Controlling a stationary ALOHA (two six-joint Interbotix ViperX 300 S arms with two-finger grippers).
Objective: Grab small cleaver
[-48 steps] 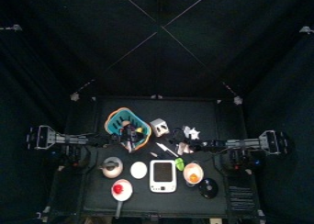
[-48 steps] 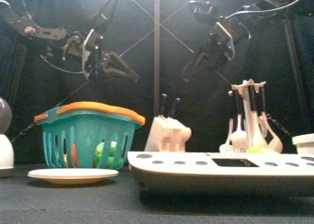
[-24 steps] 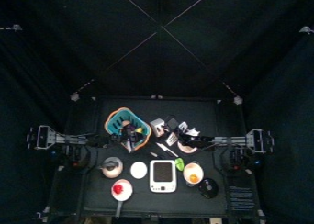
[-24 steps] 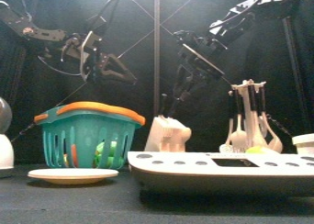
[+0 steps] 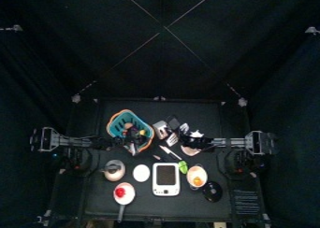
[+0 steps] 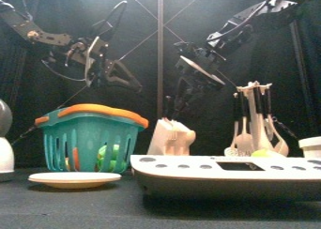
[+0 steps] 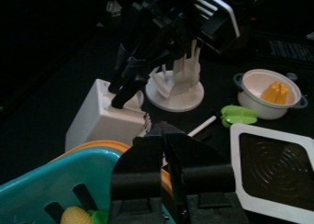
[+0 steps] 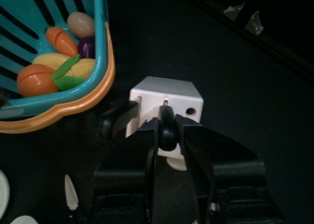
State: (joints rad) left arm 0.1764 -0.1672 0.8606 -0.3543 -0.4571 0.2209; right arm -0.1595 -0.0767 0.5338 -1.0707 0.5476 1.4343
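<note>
A white knife block [image 8: 168, 101] stands beside the teal basket [image 8: 50, 58]. A black handle [image 8: 166, 140] sticks up from the block; it is the small cleaver's, and its blade is hidden in the slot. My right gripper [image 8: 166, 127] is over the block with its jaws pressed against both sides of that handle. In the front view the right gripper [image 6: 179, 90] hangs just above the knife block [image 6: 172, 137]. My left gripper [image 7: 166, 145] is shut and holds nothing, hovering over the basket's orange rim [image 7: 73, 163].
A white utensil rack [image 6: 254, 120] stands right of the block. A white toy cooktop and a plate [image 6: 75, 179] lie near the front edge. A bowl with yellow contents [image 7: 267, 88] and a green piece [image 7: 240, 115] sit in front of the rack.
The right arm swung in from the right and came down onto the knife block. Its jaws narrowed around the black handle. The left arm barely moved.
</note>
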